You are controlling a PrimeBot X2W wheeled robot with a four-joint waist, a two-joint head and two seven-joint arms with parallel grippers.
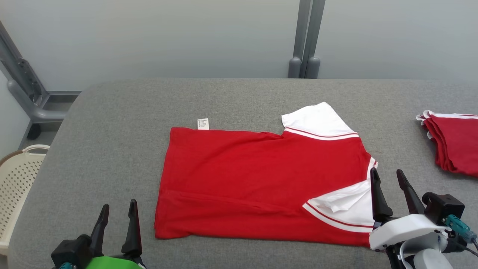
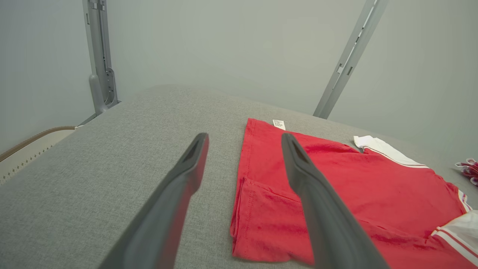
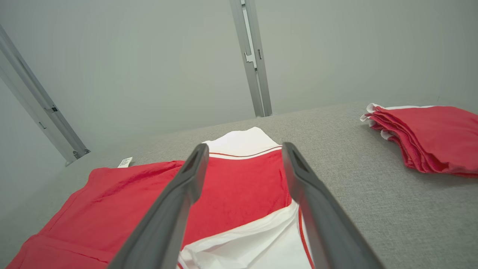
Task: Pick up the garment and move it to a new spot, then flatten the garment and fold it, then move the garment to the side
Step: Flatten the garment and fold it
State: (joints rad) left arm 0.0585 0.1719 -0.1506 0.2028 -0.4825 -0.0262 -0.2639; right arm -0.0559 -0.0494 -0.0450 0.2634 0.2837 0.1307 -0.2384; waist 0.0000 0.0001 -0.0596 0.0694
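Grey fabric covers a wide padded table [image 1: 112, 123] set against a plain pale wall with metal posts [image 1: 306, 37]. A red garment [image 1: 254, 175] with white, red-striped sleeves lies spread flat on the table between the two grippers. One white sleeve is folded in over the red body, and a small white label [image 1: 202, 123] sticks out at the far edge. The left gripper [image 1: 119, 203] has its two dark fingers spread apart and holds nothing. The garment's hem lies just ahead and to the right of it, not touching. The right gripper [image 1: 387, 171] is also spread wide and empty. Its fingertips are at the garment's sleeve end, with the folded white sleeve just to its left; contact cannot be told. A stack of folded red garments [image 1: 453, 145] sits well to the right of this gripper. A cream perforated basket [image 1: 15, 179] stands beyond the table edge, left of the left gripper.
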